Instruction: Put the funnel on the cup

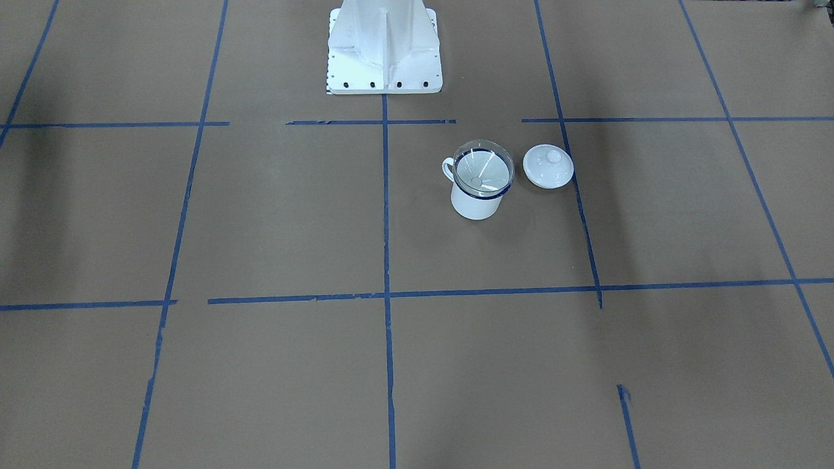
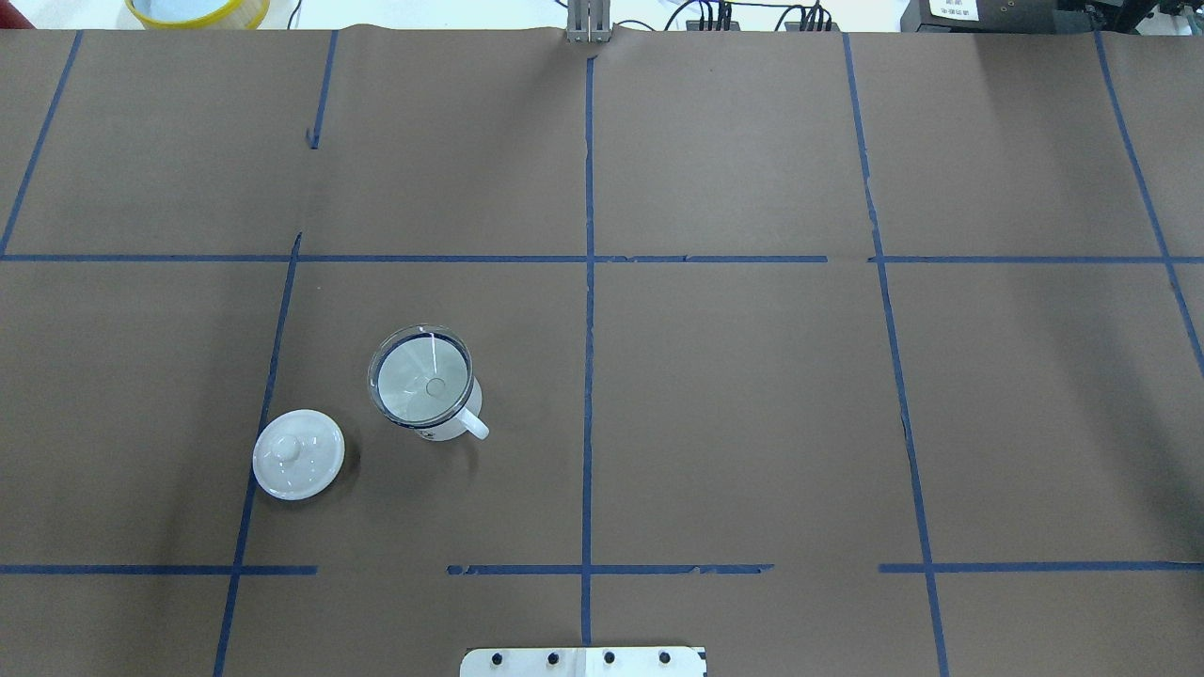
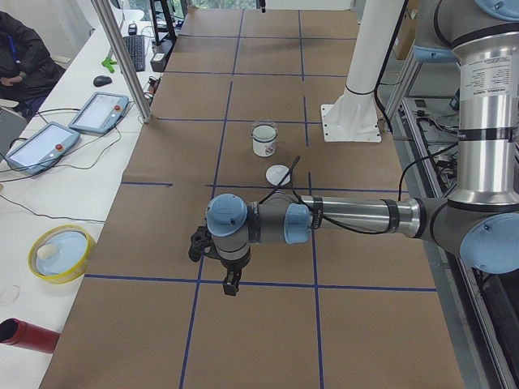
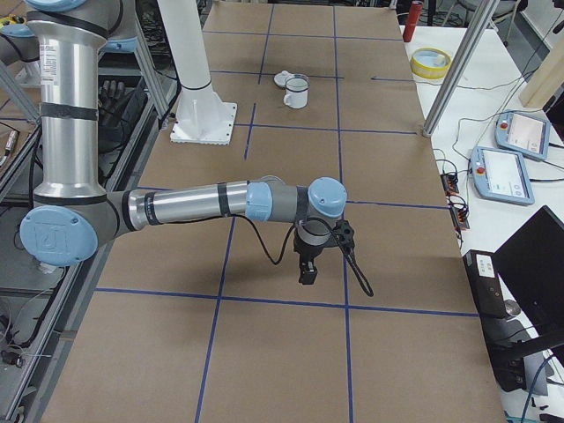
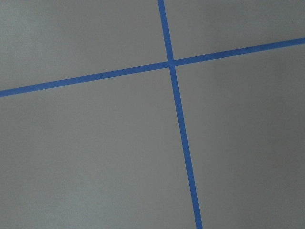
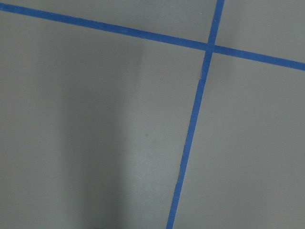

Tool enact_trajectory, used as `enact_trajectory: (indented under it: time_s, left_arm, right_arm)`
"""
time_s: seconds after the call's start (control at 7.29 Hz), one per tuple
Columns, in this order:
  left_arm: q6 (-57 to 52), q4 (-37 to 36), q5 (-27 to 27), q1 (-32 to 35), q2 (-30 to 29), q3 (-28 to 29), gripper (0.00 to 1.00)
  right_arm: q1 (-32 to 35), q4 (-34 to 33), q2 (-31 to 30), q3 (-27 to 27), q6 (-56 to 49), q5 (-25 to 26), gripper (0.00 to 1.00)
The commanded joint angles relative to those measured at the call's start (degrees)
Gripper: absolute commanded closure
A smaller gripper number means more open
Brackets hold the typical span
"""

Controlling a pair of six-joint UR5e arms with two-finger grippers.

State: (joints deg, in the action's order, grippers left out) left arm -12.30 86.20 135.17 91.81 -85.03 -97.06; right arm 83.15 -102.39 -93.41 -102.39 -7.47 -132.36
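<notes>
The clear funnel point(image 1: 483, 170) sits upright in the mouth of the white cup point(image 1: 477, 203), its rim resting on the cup's dark blue rim. In the overhead view the funnel point(image 2: 420, 376) covers the cup point(image 2: 444, 434) left of centre. Both arms are far from it and show only in the side views. The left gripper point(image 3: 231, 284) hangs over the table end in the exterior left view. The right gripper point(image 4: 307, 273) hangs over the other end in the exterior right view. I cannot tell whether either is open or shut. Both wrist views show only brown paper and blue tape.
A white domed lid with a knob point(image 1: 548, 166) lies on the paper beside the cup, a small gap apart; in the overhead view the lid point(image 2: 298, 453) is at the cup's lower left. The white robot base point(image 1: 384, 52) stands behind. A yellow bowl point(image 3: 61, 253) and tablets point(image 3: 99, 112) lie on the side bench.
</notes>
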Motion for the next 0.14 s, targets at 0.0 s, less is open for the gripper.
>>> enact_trajectory:
  time_s: [0.0]
  left_arm:
    - [0.26, -0.16, 0.0, 0.04, 0.04, -0.14, 0.0]
  right_arm:
    - [0.0, 0.0, -0.02, 0.0, 0.0, 0.0, 0.0]
